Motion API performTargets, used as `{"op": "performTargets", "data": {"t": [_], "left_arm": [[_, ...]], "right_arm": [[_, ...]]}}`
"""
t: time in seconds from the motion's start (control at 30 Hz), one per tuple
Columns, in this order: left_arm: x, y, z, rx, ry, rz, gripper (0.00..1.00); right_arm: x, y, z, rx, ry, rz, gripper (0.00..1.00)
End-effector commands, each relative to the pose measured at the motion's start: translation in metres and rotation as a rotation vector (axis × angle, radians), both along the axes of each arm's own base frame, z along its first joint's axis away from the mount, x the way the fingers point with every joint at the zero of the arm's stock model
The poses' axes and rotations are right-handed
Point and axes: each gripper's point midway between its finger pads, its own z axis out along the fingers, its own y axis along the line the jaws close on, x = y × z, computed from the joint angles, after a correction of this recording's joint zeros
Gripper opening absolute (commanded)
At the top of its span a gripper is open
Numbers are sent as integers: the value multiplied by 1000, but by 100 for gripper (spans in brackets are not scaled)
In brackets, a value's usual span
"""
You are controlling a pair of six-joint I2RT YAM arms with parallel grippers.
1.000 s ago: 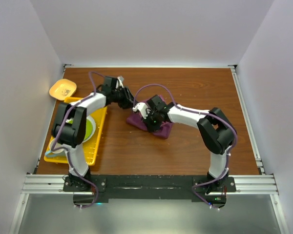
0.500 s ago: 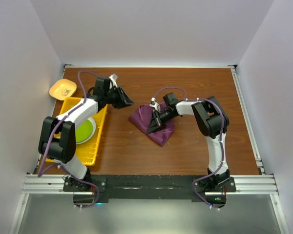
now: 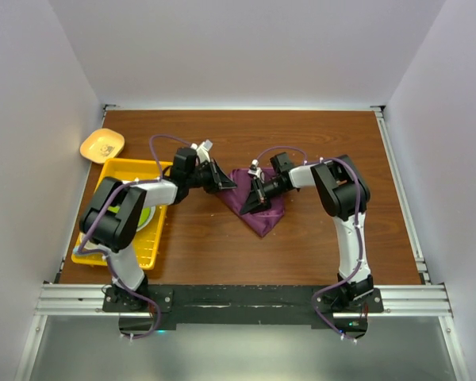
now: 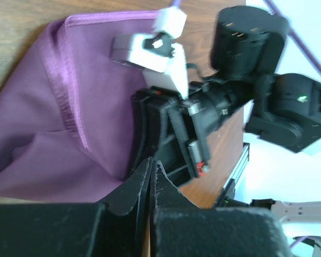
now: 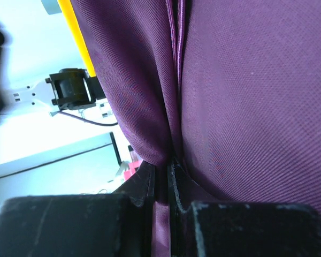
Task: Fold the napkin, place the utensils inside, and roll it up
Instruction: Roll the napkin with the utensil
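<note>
The plum-purple napkin [image 3: 266,216] lies bunched on the brown table, right of centre. My right gripper [image 3: 247,207] comes in low from the right and is shut on a pinched fold of it; in the right wrist view, cloth [image 5: 246,80] fills the middle and right of the frame and runs down between the jaws [image 5: 170,172]. My left gripper [image 3: 231,186] sits at the napkin's left corner. In the left wrist view its jaws [image 4: 151,164] are pressed together with no cloth between them, and the napkin [image 4: 37,118] spreads beyond them. The utensils are out of view.
A yellow tray [image 3: 160,226] holding a green plate [image 3: 146,216] stands at the left, partly under my left arm. A small orange dish [image 3: 101,144] sits at the far left corner. White walls close in the table on three sides.
My left gripper moved right from over the table beside the tray to the napkin's left corner and shut. My right gripper turned in place, still pinching the napkin, which spread a little.
</note>
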Motion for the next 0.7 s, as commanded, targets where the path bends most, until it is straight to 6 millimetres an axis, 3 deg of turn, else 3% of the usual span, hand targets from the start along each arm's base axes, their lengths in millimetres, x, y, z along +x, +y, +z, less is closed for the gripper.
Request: {"op": "performTargets", "data": {"t": [0.0,0.33,0.47,0.5,0.67], "left_arm": [[12,-8,1,-103,-105,12,2],[16,6,-81,55,0,90,0],[5,16,-110,137,66,91,0],[2,19,-117,155,82,94,0],[-8,23,-134,192,116,72,0]], "right_arm": [[5,-12,-25,-110,40,-67,0],[4,-16,-27,-146,19,-85,2],[8,-18,-20,-169,-23,-75,12],[7,-19,-18,-176,-34,-66,20],[21,-28,3,-262,-174,-6,43]]}}
